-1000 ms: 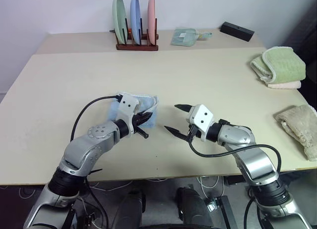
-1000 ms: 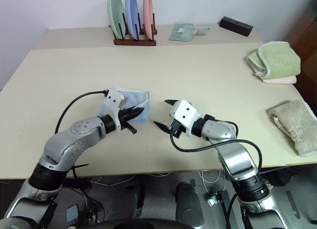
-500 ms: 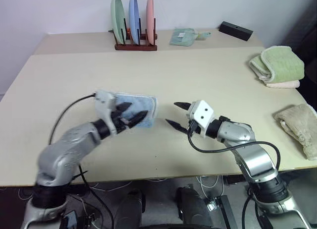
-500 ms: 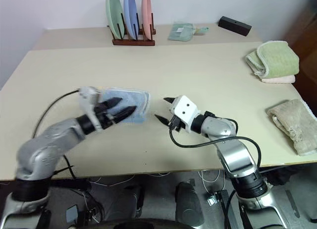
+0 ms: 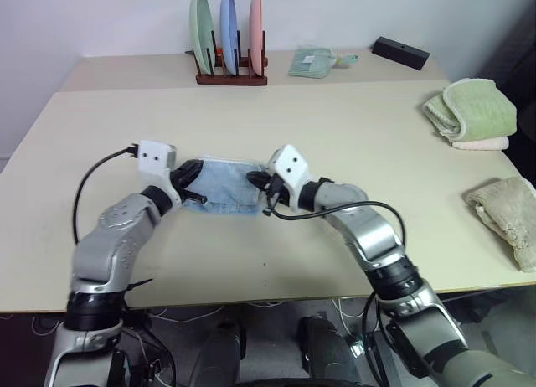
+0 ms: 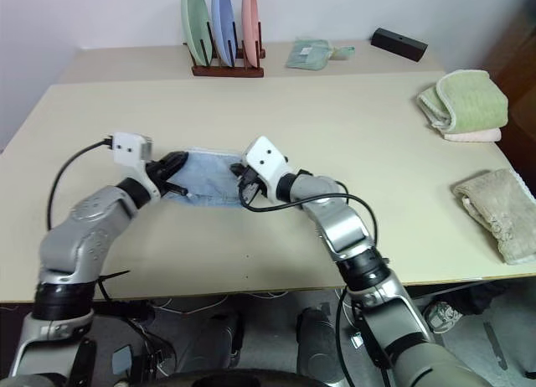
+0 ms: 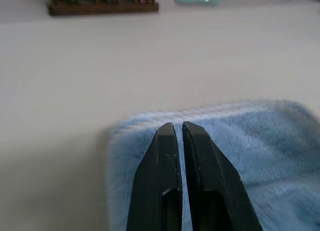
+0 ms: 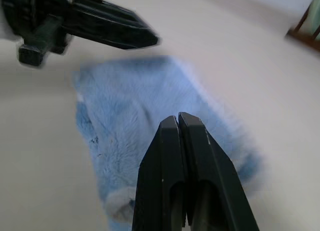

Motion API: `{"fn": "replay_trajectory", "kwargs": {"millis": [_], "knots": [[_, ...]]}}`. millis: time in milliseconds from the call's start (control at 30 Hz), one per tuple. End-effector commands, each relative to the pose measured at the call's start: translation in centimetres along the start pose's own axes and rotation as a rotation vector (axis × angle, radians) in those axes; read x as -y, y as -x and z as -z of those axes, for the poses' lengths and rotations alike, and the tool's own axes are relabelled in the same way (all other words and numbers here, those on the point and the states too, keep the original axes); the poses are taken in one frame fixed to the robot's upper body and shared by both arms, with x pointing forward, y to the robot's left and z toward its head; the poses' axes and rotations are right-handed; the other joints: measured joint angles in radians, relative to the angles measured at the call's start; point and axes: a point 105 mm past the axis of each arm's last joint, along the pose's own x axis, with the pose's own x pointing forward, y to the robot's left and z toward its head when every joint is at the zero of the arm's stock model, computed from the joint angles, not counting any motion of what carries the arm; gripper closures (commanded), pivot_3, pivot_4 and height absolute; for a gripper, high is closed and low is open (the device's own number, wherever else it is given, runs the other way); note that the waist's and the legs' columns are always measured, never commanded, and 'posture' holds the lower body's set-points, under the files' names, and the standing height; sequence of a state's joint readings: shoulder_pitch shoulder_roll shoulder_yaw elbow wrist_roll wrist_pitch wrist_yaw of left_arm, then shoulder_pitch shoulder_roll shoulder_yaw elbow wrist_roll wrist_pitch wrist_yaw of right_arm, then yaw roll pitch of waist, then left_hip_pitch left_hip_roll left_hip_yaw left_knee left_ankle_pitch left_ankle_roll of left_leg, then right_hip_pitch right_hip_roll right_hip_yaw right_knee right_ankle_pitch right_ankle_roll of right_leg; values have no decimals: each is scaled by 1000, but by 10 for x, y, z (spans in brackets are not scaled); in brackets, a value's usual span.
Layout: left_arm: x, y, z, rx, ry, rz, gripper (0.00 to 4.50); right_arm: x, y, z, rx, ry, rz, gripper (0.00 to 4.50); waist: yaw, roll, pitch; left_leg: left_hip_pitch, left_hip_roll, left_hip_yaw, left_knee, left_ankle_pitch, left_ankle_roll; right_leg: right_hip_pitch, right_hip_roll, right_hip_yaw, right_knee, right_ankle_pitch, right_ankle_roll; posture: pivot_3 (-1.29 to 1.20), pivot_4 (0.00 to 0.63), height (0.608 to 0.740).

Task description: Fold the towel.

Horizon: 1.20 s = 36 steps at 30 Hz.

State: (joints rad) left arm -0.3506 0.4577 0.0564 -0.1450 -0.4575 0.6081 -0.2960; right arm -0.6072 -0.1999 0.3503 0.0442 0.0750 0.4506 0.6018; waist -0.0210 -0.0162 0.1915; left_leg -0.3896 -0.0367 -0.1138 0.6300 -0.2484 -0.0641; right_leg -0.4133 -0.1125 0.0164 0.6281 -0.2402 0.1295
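The light blue towel (image 5: 224, 190) lies folded flat on the table (image 5: 352, 136), between my two grippers. At the towel's left end, my left gripper (image 5: 199, 194) is shut, and its fingers (image 7: 167, 156) lie over the cloth near the pale stitched edge (image 7: 200, 112). No cloth shows pinched between them. My right gripper (image 5: 255, 184) is shut at the towel's right end. Its fingertips (image 8: 177, 120) hover over the blue pile (image 8: 130, 126), and the left gripper's black fingers (image 8: 100, 28) show beyond the cloth.
A wooden rack with three plates (image 5: 230, 35) stands at the back, with a small greenish cloth (image 5: 314, 62) and a black box (image 5: 401, 52) beside it. A thick green towel (image 5: 471, 109) and a beige towel (image 5: 507, 215) lie at the right edge.
My left gripper let go of the raised fold, moved left, opened and shut again. My right gripper moved left to the towel's right end and shut. The towel now lies flatter.
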Motion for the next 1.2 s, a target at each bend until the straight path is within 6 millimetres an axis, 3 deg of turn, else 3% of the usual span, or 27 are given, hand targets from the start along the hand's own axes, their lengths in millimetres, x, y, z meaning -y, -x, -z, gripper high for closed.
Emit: {"fn": "replay_trajectory", "kwargs": {"millis": [33, 267, 333, 400, 533, 633, 700, 833, 1033, 1200], "knots": [[4, -1, 25, -85, -85, 39, 4264, -3, -12, 15, -70, 40, 10, 4500, -3, 0, 0, 0, 0, 0, 0, 0, 0, -1, 0, 0, 1, 0, 0, 0, 150, 740], [-1, 14, 67, -152, -44, 22, 4264, -5, -10, 38, -124, 2, 41, 4500, -2, 1, -1, 1, 0, 0, -1, 0, 0, -1, 0, 1, 2, 0, 0, 0, 150, 740], [0, 14, 58, -80, -1, 11, 4264, -1, -8, 29, -74, 2, 63, 4500, 0, 2, -2, 2, 0, 0, -1, 0, 0, 1, 0, 0, 2, 0, 0, 0, 150, 740], [-2, 16, 33, 45, 26, -9, 4264, 4, -1, 10, 10, -57, 65, 4500, 1, 1, -2, 3, 0, 0, 0, 0, 0, 2, 0, 1, 2, 0, 0, 0, 150, 740], [-12, 36, 5, 154, -57, -36, 4330, 9, 20, -2, 35, -179, 41, 2685, -1, 1, -1, 1, 0, 0, 0, 0, 0, 0, 0, 0, 2, 0, 0, 0, 150, 740], [-15, 47, 1, 149, -147, -32, 4330, 11, 30, -4, 22, -273, 49, 1165, 1, 1, -1, 0, 1, -1, -1, 0, 0, -1, 0, 0, 2, 0, 0, 0, 150, 740], [-14, 67, 3, 120, -242, 29, 4330, 18, 37, 4, -23, -445, 104, 143, -2, 1, -1, 0, 0, 0, -1, 0, 0, -1, 0, 0, 2, 0, 0, 0, 150, 740], [-6, 82, 5, 102, -285, 112, 4330, 13, 39, 14, -92, -608, 90, 60, 4, 2, -1, -1, 1, 0, -1, 0, 0, -2, 0, 1, 2, -2, -3, 0, 150, 740], [14, 87, 12, 88, -236, 209, 4330, 4, 14, 26, -143, -810, 57, 60, 0, 3, 0, -1, 1, 0, -1, 0, 0, -2, 0, 0, 2, -2, -4, 0, 150, 740], [18, 83, 14, 91, -224, 198, 4330, -4, -9, 12, -112, -858, -4, 60, -6, 3, -1, -1, 1, 0, -1, 0, 0, -3, 0, 1, 2, 0, -1, 0, 150, 740]]}}
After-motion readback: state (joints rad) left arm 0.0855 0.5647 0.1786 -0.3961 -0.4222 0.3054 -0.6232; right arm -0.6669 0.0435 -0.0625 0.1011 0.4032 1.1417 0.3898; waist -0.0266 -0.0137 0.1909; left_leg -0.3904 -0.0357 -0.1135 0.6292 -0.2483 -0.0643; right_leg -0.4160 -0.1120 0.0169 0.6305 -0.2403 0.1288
